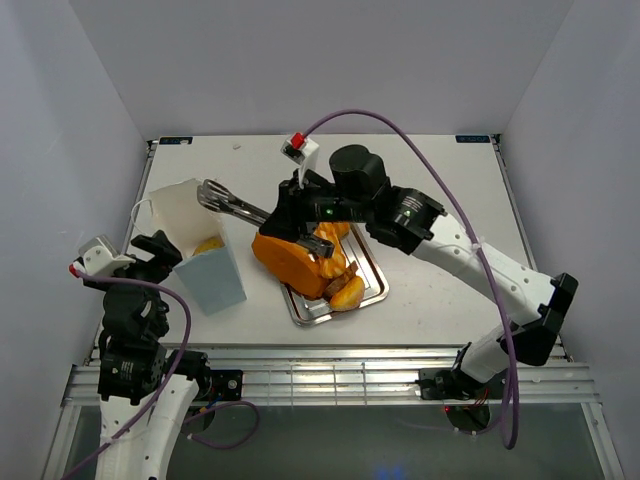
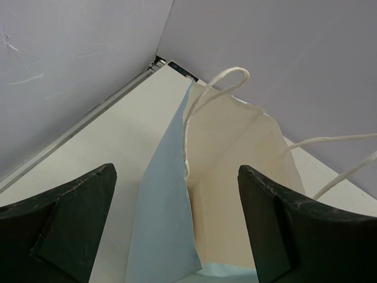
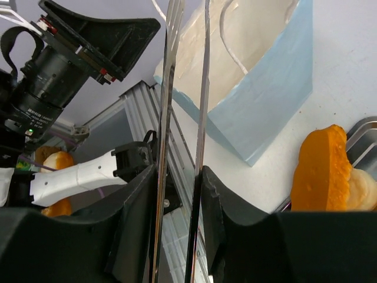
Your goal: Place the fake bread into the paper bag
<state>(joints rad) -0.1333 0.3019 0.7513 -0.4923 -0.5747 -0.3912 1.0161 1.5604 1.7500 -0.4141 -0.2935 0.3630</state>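
Your right gripper (image 3: 179, 177) clamps the tongs (image 1: 232, 203), tips over the paper bag (image 1: 205, 275) at the table's (image 1: 440, 180) left edge. Your left gripper (image 2: 177, 177) gapes astride its wall. Most fake bread (image 1: 295, 262) sits on the tray (image 1: 372, 275), one piece bagged.

We're in a robotics lab test cell: a white-and-black left robot arm (image 1: 130, 340) and a matching right robot arm (image 1: 480, 265) stand at a ribbed aluminium rail frame (image 1: 330, 380) along the near edge of a plain white tabletop (image 1: 430, 190), boxed in by bare pale grey panel walls (image 1: 330, 60). A purple cable (image 1: 400, 125) loops over the right arm, and a black camera lens (image 3: 41, 82) sits in a bracket. The only food is glossy orange toy pastries (image 1: 285, 258), most on a silver metal tray (image 1: 305, 312) and one in a paper bag.
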